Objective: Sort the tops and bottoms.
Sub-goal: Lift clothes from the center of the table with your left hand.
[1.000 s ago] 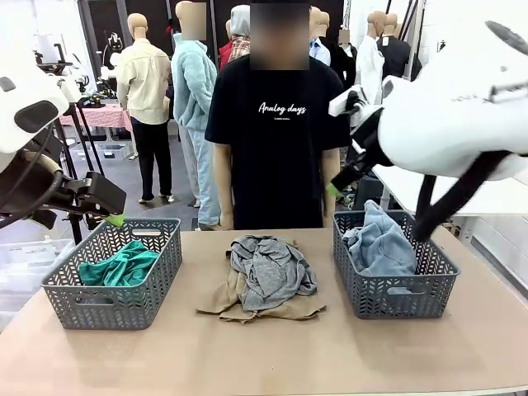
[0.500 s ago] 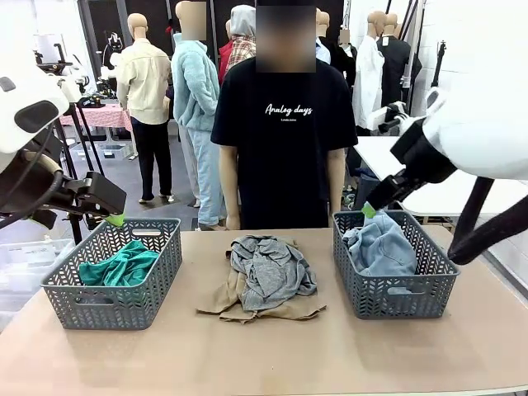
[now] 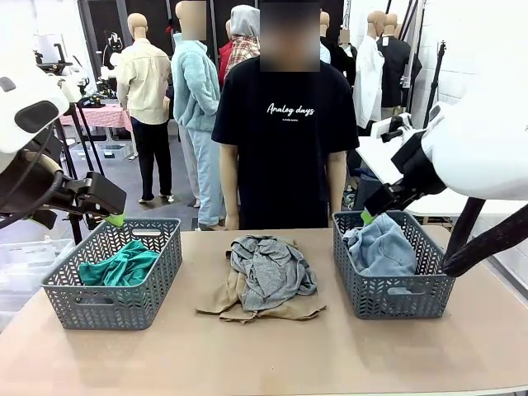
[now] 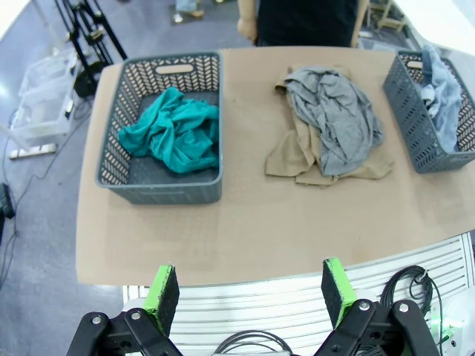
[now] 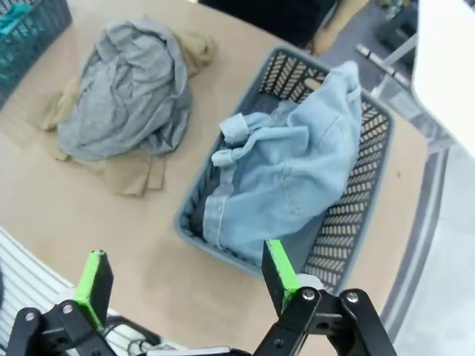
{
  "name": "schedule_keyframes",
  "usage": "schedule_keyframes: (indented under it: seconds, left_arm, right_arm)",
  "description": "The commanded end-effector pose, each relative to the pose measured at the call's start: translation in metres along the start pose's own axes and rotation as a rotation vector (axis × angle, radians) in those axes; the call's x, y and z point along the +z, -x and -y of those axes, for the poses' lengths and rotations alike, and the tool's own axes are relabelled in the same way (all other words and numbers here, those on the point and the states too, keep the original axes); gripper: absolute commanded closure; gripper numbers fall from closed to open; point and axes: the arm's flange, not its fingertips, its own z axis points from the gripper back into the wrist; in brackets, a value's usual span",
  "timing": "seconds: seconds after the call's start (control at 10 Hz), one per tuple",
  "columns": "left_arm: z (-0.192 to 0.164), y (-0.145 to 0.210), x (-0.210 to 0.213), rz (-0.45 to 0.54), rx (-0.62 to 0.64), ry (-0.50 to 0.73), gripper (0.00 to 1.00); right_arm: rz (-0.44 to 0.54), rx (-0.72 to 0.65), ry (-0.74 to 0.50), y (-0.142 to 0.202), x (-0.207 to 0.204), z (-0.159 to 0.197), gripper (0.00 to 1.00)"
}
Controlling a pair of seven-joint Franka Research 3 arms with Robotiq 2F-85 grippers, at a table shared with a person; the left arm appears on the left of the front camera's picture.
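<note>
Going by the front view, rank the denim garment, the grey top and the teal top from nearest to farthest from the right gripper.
From the right gripper:
1. Denim garment, in the right basket, close by the gripper.
2. Grey top, on the mid-table pile.
3. Teal top, in the left basket, at the opposite side.

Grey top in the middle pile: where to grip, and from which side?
Pinch the raised crumpled folds near the middle of the grey top, coming straight down from above. It lies heaped on the khaki top, so a low pinch at the edges would likely catch both.
</note>
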Motion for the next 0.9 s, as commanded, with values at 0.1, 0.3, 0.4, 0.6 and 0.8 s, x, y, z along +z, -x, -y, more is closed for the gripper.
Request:
schedule_keyframes:
  seconds: [0.1, 0.3, 0.4, 0.6, 0.8]
  left_arm:
    - [0.014, -0.02, -0.017, 0.011, -0.102, -0.079, 0.0]
    - [0.039, -0.065, -0.061, -0.041, -0.215, -0.101, 0.0]
    - [0.05, -0.08, -0.083, -0.05, -0.249, -0.093, 0.0]
    - [0.073, -0.104, -0.132, -0.077, -0.3, -0.069, 0.0]
    - [0.098, -0.119, -0.186, -0.127, -0.329, -0.017, 0.0]
  right_arm:
    - [-0.027, 0.013, -0.016, 0.008, 0.019, -0.002, 0.0]
    - [-0.027, 0.013, -0.016, 0.008, 0.019, -0.002, 0.0]
    - [-0.027, 0.013, -0.016, 0.008, 0.019, -0.002, 0.0]
    - [-0.027, 0.013, -0.016, 0.008, 0.019, -0.002, 0.0]
    - [-0.027, 0.013, -0.016, 0.008, 0.019, -0.002, 0.0]
